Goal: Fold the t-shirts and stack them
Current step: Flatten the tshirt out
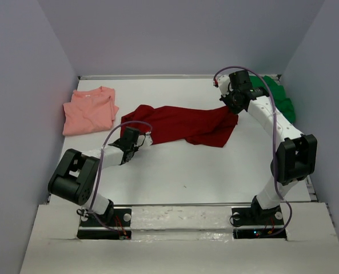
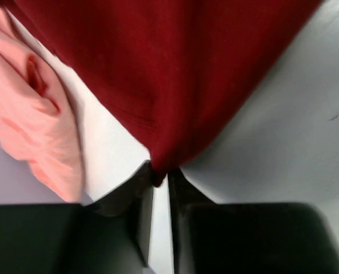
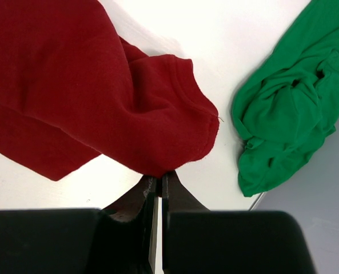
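Tabletop [image 1: 192,171] carries the red shirt [image 1: 186,123] across its middle, one end pinched in the left end effector [image 2: 160,178], the other pinched in the right end effector [image 3: 159,181]. The pink shirt [image 1: 89,111] lies far left, the green shirt [image 1: 280,97] crumpled far right.

Nothing readable in any of the three views, honestly. The dark red t-shirt [image 1: 180,124], the salmon pink t-shirt [image 1: 89,111] and the bright green t-shirt [image 1: 286,104] all show up as plain cloth, with no print, tag, logo or number that can be made out.
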